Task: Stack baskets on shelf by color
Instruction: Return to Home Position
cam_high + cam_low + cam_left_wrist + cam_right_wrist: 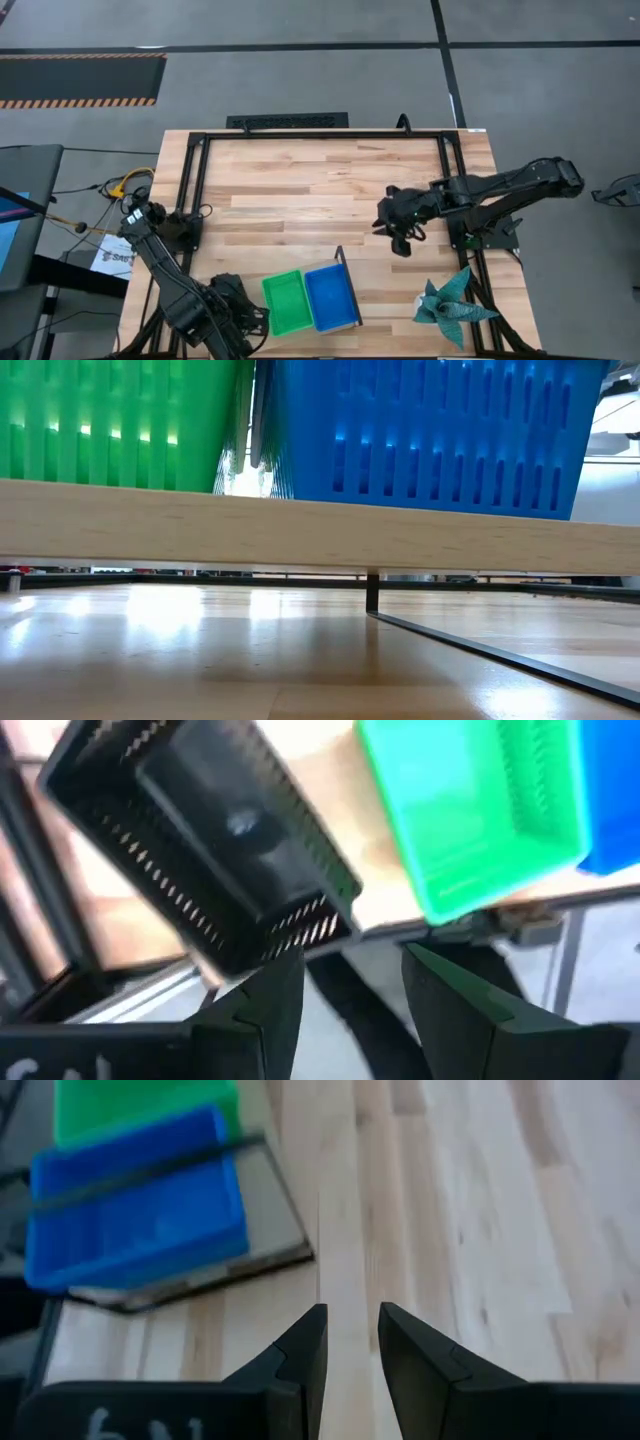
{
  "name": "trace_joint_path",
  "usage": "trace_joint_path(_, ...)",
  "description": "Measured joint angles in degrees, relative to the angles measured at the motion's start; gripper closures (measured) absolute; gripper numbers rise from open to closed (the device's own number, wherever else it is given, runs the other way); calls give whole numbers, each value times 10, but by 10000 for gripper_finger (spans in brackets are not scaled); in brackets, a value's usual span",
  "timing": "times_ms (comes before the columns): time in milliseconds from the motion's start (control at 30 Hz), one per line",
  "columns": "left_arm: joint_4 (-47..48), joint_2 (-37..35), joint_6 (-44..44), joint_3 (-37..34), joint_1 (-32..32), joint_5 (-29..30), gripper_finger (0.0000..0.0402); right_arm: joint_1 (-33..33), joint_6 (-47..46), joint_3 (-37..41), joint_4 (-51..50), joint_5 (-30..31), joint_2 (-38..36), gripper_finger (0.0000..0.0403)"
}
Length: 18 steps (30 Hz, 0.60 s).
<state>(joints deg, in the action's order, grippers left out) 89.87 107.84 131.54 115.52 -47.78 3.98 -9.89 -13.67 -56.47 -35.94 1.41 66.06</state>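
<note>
Wood tabletop over grey floor; left end effector and right end effector spread, empty.

Three piles of baskets: one green pile, one blue pile, one black pile just ahead of my left fingers. Baskets per pile unclear. One shelf. One plant.
</note>
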Motion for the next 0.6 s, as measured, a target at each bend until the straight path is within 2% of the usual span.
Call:
trace_joint_path(200,0,0,16,-43,0,62,255,-36,-9,1,-6,0,8,285)
trace_joint_path(333,-18,0,23,-100,0,63,267,-50,-10,0,-4,0,12,285)
trace_joint_path(600,-114,1,4,-190,2,63,281,-54,-11,0,-5,0,18,285)
